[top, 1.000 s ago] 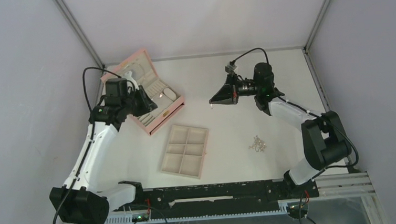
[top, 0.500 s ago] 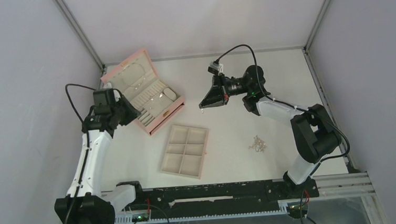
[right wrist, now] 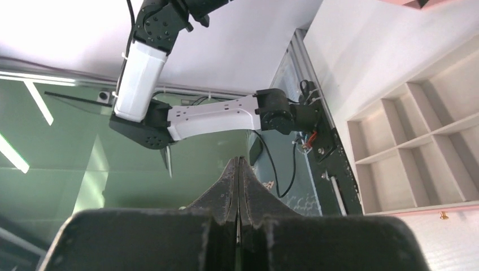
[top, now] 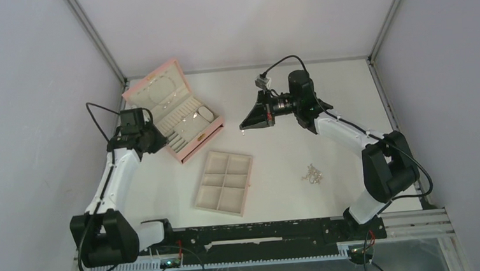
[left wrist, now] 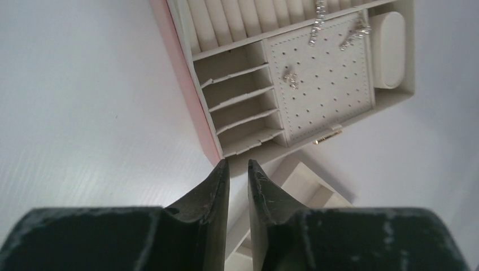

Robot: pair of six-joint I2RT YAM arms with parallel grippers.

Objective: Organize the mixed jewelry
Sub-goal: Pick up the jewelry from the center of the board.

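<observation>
A small pile of mixed jewelry lies on the white table at the right. A few silver pieces rest on the dotted pad inside the open pink box. My left gripper hovers off the box's left front corner, jaws a narrow gap apart and empty. My right gripper hangs in mid-air between box and pile, pointing left, shut. A tiny silver speck dangles at its tip in the top view; the right wrist view shows it too.
The beige six-compartment tray lies in front of the box, near the table's middle, empty. Metal frame posts and grey walls close in the table's back and sides. The arm bases and a black rail line the near edge.
My right gripper has swung left toward the pink box, staying shut. My left gripper has drawn back from over the box to its left front corner, jaws slightly narrower.
</observation>
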